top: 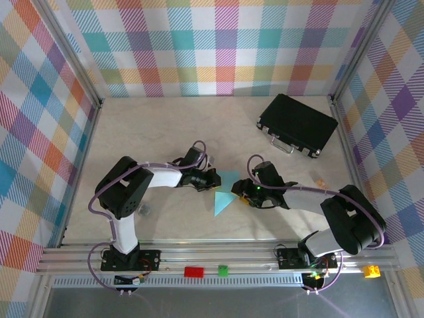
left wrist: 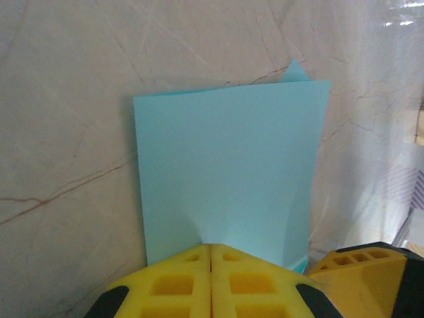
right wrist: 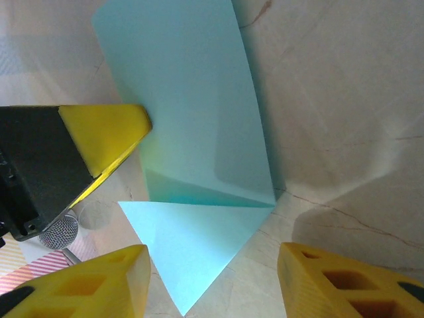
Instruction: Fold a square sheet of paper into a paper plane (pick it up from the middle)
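Two arms meet at the centre of the top view over the paper (top: 224, 193), a light-blue sheet on the table (top: 152, 132). The black case (top: 297, 124) sits well apart at upper right. The left gripper (left wrist: 211, 250), at the bottom of its wrist view, has its yellow fingers together, clamped on the sheet's near edge. The right gripper (right wrist: 211, 281), low in its own view, has fingers spread wide, either side of a triangular flap folded along a crease. The work appears to be at an early fold, well short of a plane. The next move likely calls for the right fingers to come down on that crease and press it flat once the left grip releases the sheet.
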Tool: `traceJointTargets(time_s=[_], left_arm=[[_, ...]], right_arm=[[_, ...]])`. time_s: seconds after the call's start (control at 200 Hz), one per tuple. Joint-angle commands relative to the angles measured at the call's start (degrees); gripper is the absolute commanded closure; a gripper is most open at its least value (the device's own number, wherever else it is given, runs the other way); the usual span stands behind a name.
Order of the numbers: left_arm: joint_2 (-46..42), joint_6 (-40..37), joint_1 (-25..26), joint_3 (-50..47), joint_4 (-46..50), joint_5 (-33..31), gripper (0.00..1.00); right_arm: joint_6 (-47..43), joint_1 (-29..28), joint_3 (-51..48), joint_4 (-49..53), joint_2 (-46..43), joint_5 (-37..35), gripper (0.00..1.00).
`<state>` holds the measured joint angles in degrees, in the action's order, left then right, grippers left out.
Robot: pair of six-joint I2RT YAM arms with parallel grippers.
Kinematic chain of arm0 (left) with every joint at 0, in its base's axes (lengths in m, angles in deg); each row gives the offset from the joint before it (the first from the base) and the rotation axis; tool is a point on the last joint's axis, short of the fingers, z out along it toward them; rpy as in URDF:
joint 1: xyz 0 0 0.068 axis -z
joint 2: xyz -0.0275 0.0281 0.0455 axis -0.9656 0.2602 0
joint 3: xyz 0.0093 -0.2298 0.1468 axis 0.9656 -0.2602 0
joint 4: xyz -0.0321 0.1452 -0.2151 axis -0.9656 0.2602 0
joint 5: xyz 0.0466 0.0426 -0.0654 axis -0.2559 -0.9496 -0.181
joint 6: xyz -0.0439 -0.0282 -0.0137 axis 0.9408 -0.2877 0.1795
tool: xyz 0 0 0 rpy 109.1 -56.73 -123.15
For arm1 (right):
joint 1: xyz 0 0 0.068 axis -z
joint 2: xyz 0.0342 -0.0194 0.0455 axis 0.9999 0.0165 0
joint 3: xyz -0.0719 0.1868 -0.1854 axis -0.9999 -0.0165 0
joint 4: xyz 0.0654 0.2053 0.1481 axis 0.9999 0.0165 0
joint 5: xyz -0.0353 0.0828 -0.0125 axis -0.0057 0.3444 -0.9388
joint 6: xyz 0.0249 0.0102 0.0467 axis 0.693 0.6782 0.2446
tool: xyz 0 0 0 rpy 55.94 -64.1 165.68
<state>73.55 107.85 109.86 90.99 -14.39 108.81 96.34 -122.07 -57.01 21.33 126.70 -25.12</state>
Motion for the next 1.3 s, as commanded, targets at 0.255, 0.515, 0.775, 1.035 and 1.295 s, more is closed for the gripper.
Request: traceJointTargets(time_s=[0.255, 0.515, 0.775, 1.035, 1.295], left_arm=[[0.7, 1.4, -1.1, -2.8, -3.5, 2.4, 0.92], [0.8, 1.4, -1.3, -3.0, -3.6, 2.6, 0.92], [0.1, 1.3, -1.5, -3.6, -3.6, 2.3, 0.92], [-0.1, 1.4, -1.7, -4.2, -4.0, 2.4, 0.92], [-0.5, 1.7, -1.8, -4.0, -4.3, 2.7, 0.92]], right_arm=[[2.0, 0.1, 2.1, -6.2, 3.4, 3.2, 0.47], [1.4, 0.2, 3.3, -7.0, 4.1, 3.3, 0.47], [0.4, 0.7, 2.5, -5.7, 2.5, 1.6, 0.46], [0.8, 3.4, 1.1, -15.5, 5.3, 6.9, 0.44], [-0.9, 6.1, 3.5, -18.3, 10.7, 12.9, 0.55]])
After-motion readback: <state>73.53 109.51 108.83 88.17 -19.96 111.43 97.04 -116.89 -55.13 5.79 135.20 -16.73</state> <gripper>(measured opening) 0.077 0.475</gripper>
